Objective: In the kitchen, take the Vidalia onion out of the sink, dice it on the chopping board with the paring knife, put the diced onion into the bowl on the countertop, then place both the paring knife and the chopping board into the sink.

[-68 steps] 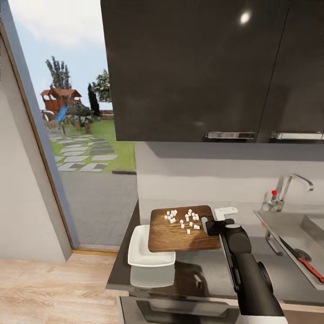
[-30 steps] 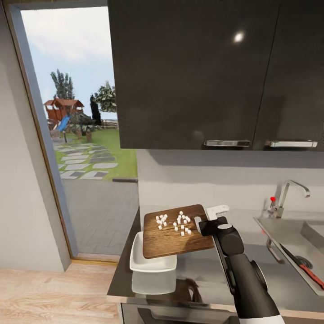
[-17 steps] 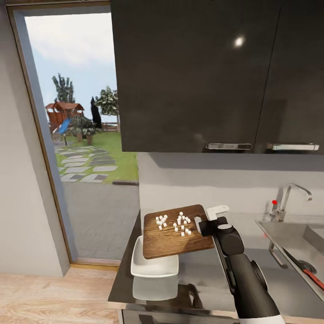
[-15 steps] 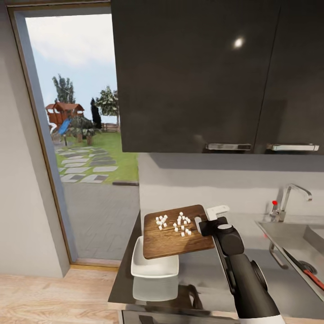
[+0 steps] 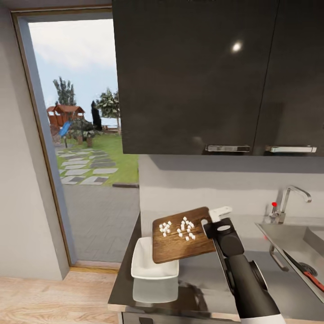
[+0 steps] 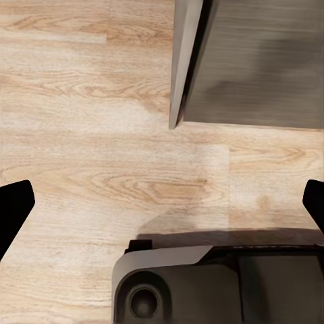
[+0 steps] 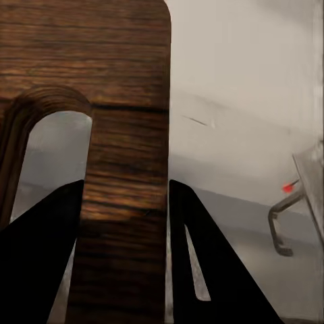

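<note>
1. Pinching contact is made by the right gripper (image 5: 211, 221) on the chopping board (image 5: 180, 235) at its handle-hole end; in the right wrist view both fingers (image 7: 40, 263) flank the wood (image 7: 121, 169).
2. Diced onion (image 5: 179, 227) is carried on the tilted board, beyond the gripper.
3. The bowl (image 5: 150, 264) is seen beneath the board's lowered far edge, on the countertop (image 5: 198, 279).
4. The paring knife (image 5: 303, 270) is seen lying in the sink (image 5: 292, 238), off to the gripper's side.
5. The left gripper (image 6: 162, 209) is spread wide over wooden floor (image 6: 88, 135).

Text check: nothing legible.
We find no lettering, labels, brand marks, numbers or signs on any surface in the head view or either wrist view; all faces read plain and unmarked.
</note>
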You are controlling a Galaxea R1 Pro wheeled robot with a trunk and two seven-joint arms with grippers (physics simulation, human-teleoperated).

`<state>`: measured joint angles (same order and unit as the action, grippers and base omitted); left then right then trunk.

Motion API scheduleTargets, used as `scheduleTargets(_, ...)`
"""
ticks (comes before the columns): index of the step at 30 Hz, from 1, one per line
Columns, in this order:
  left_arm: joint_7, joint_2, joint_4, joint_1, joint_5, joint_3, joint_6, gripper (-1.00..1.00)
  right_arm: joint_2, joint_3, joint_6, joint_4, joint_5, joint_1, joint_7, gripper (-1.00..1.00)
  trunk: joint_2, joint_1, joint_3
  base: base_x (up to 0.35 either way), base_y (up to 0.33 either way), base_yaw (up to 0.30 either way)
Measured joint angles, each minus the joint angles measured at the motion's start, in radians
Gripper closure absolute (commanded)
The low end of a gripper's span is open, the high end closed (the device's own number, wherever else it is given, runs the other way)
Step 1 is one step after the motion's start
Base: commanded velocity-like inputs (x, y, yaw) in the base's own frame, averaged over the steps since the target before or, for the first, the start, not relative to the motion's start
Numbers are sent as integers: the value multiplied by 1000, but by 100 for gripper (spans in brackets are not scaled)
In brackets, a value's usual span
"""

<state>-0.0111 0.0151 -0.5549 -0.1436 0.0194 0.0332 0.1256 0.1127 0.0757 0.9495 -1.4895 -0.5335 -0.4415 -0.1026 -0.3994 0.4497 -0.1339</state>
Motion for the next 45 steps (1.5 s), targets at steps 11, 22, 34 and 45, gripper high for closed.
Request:
scheduleTargets(11, 0, 0, -1, 0, 0, 0, 0, -100, 4, 4, 11, 9, -46, 0, 0, 100, 0, 0, 0, 0, 0, 0)
scheduleTargets(22, 0, 0, -1, 0, 0, 0, 0, -100, 8, 87, 27, 8, -46, 0, 1, 100, 0, 0, 0, -23, 0, 0)
scheduleTargets(34, 0, 0, 0, 0, 0, 0, 0, -100, 10, 88, 27, 7, -48, 0, 2, 100, 0, 0, 0, -7, 0, 0)
scheduleTargets(45, 0, 0, -1, 0, 0, 0, 0, -100, 10, 89, 28, 7, -48, 0, 3, 100, 0, 0, 0, 5, 0, 0)
